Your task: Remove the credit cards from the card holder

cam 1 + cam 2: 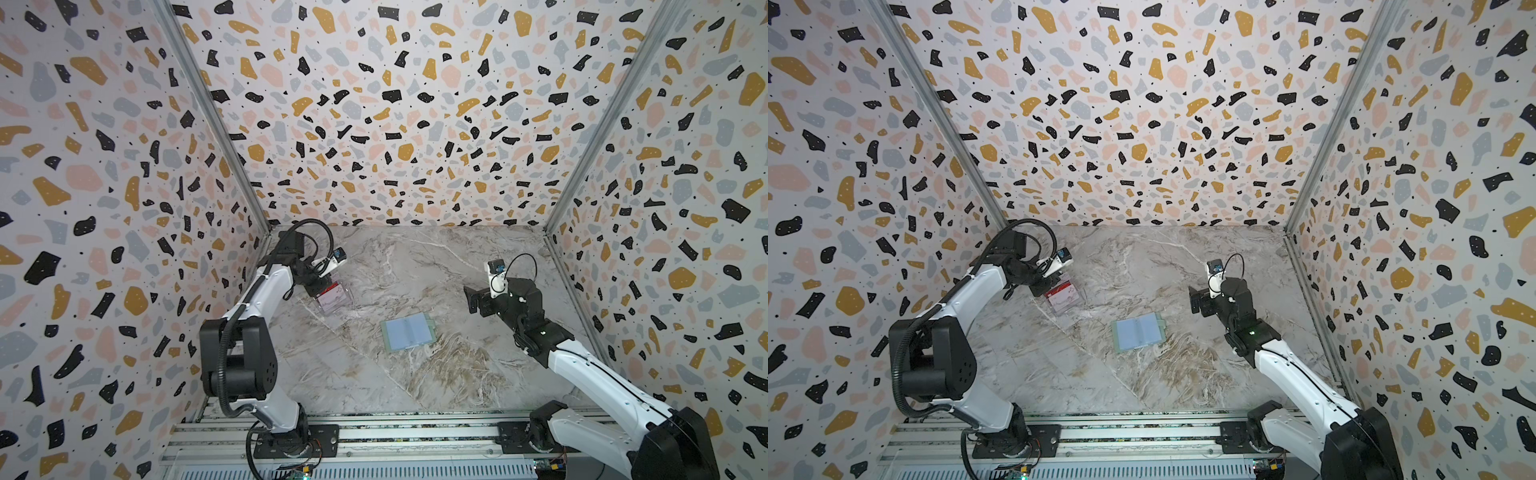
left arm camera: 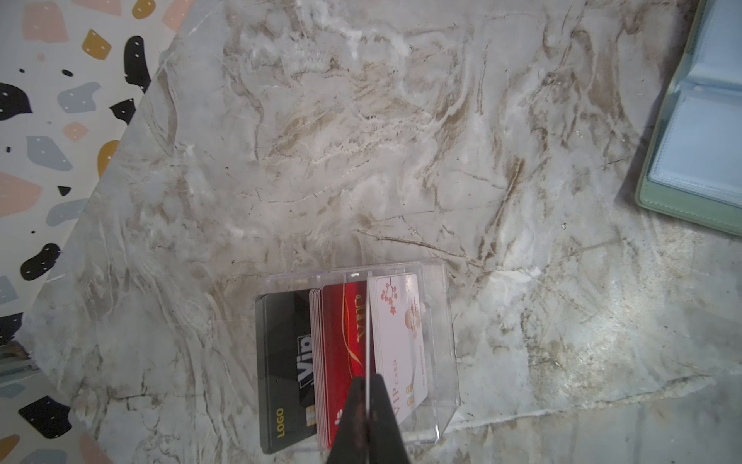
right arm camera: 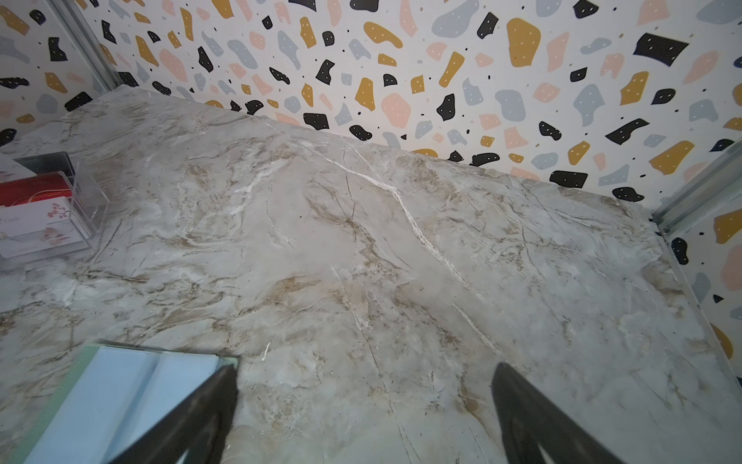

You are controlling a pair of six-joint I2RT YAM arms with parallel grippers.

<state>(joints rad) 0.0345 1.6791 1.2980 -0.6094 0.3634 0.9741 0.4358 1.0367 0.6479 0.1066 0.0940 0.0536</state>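
The card holder (image 1: 409, 332) (image 1: 1139, 332) lies open on the marble table, its bluish sleeves facing up with no card showing in them. My left gripper (image 2: 367, 379) is shut on a thin credit card (image 2: 367, 329) seen edge-on, held just above a clear plastic box (image 2: 439, 305). In that box stand a dark grey Vip card (image 2: 285, 361), a red stack (image 2: 341, 341) and a white-pink flowered card (image 2: 397, 341). My right gripper (image 3: 365, 369) hovers open and empty to the right of the card holder (image 3: 120, 397).
The clear box (image 1: 334, 297) (image 1: 1065, 299) sits at the table's far left, under my left gripper (image 1: 320, 286). My right gripper (image 1: 471, 299) hangs over bare marble. Patterned walls close the table on three sides, and a metal rail runs along the front.
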